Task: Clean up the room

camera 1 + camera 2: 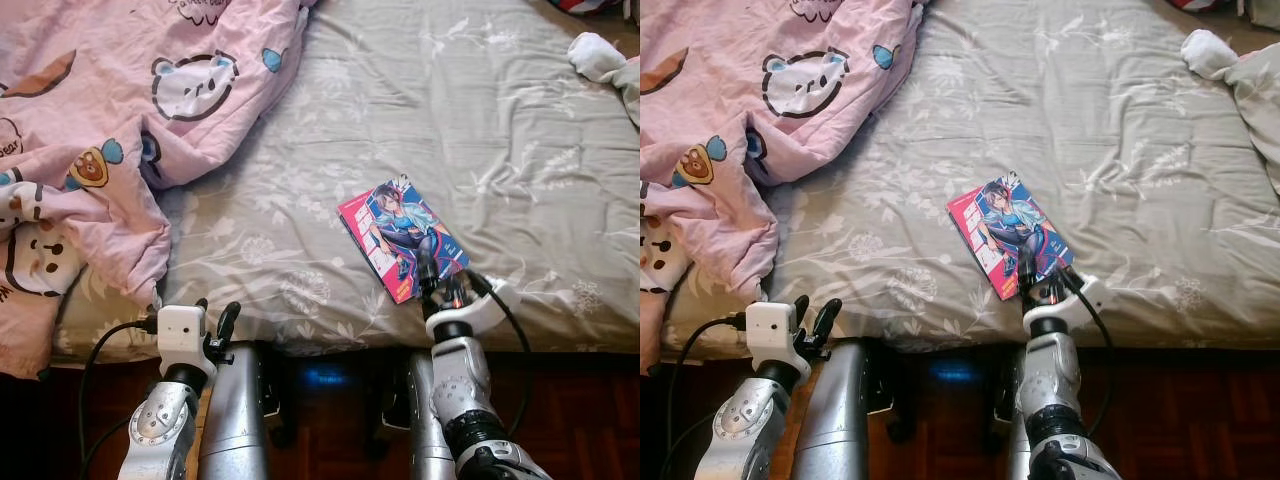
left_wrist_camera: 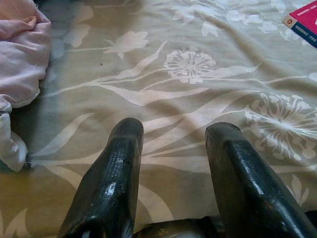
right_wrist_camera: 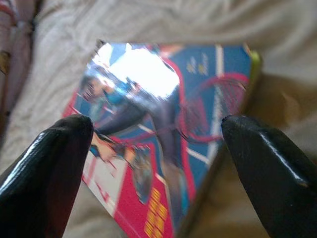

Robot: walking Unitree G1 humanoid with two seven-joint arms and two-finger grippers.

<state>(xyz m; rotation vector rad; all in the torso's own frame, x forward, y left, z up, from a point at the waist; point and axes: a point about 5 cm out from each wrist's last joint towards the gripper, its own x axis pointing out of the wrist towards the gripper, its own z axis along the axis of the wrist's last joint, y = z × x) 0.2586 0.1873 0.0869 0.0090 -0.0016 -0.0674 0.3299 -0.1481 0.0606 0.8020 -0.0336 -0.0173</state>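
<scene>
A glossy comic book (image 1: 402,238) with a pink and blue cover lies flat on the grey floral bedsheet (image 1: 480,140), near the bed's front edge. My right gripper (image 1: 432,272) hovers over the book's near corner, open, with one finger on each side of the cover (image 3: 158,144) in the right wrist view. My left gripper (image 1: 216,322) is open at the bed's front edge, left of the book, above bare sheet (image 2: 168,94); a corner of the book (image 2: 303,24) shows far off in that wrist view.
A rumpled pink bear-print blanket (image 1: 110,130) covers the bed's left side. A white sock (image 1: 597,55) and grey cloth lie at the far right. Dark wooden floor (image 1: 580,420) runs below the bed's edge.
</scene>
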